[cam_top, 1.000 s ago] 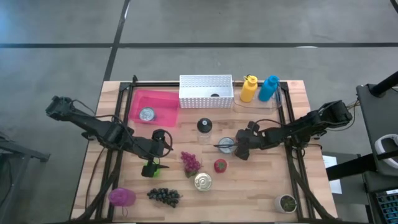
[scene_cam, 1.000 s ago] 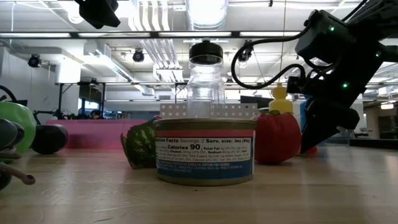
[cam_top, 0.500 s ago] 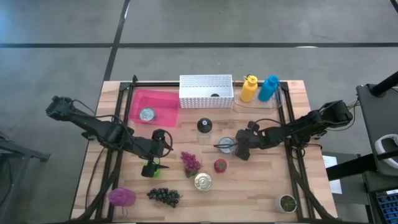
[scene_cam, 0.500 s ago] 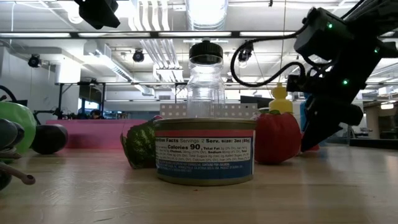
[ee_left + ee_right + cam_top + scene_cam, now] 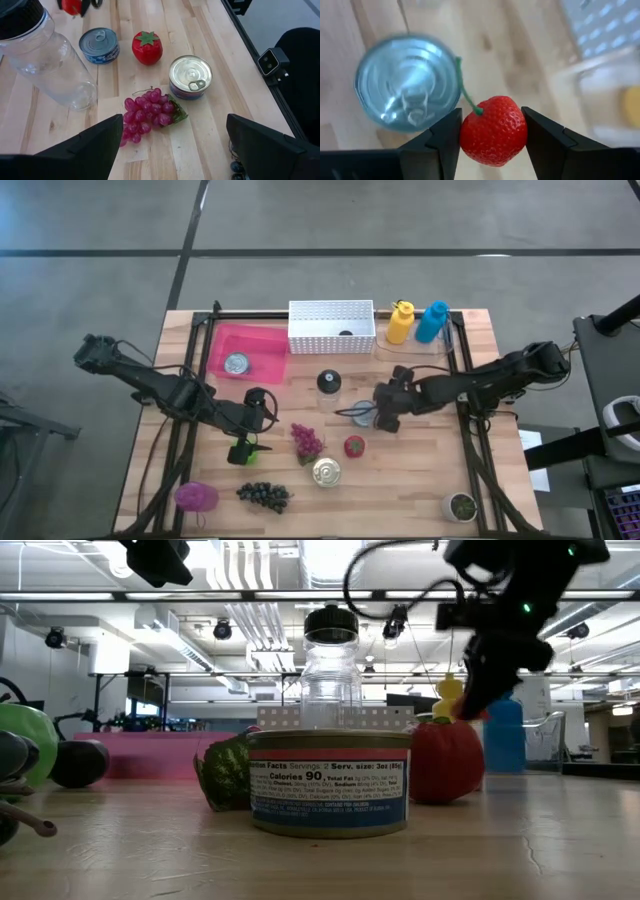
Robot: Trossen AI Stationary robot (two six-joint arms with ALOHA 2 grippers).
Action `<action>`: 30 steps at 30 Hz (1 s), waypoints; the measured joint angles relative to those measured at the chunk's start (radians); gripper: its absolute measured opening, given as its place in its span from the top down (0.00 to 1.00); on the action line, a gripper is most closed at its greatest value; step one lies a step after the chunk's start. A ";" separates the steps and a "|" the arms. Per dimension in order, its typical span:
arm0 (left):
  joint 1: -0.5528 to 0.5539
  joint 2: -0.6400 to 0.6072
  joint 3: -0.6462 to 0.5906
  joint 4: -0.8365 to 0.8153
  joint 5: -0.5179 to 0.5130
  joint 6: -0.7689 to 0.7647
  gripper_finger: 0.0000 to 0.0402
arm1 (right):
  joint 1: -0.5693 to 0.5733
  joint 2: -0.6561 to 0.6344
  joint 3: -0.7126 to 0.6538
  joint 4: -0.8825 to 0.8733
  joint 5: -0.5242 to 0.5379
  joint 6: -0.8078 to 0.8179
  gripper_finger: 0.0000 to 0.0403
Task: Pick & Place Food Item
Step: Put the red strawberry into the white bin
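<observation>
Covering most of the high view is a light wooden slatted table (image 5: pixel 420 470) on a grey concrete floor, and the low view looks across it into a room with ceiling lights and pipes. Along the far edge stand a pink plastic tray (image 5: pixel 247 352), a white perforated basket (image 5: pixel 331 326), a yellow bottle (image 5: pixel 400 322) and a blue bottle (image 5: pixel 432 321).

The right arm reaches in from the right side, its right gripper (image 5: pixel 385 411) lifted above the table near the middle. Its fingers are clamped on a red toy strawberry (image 5: pixel 494 131), which sits squarely between them, over a small blue-sided tin can (image 5: pixel 406 81).

The left arm stretches in from the left, and the left gripper (image 5: pixel 246 442) hangs with fingers spread wide, holding nothing, near a purple grape bunch (image 5: pixel 148 112).
</observation>
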 joint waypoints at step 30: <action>0.000 0.000 0.000 -0.005 0.000 0.003 0.10 | -0.433 0.086 0.489 -0.051 0.085 0.002 0.55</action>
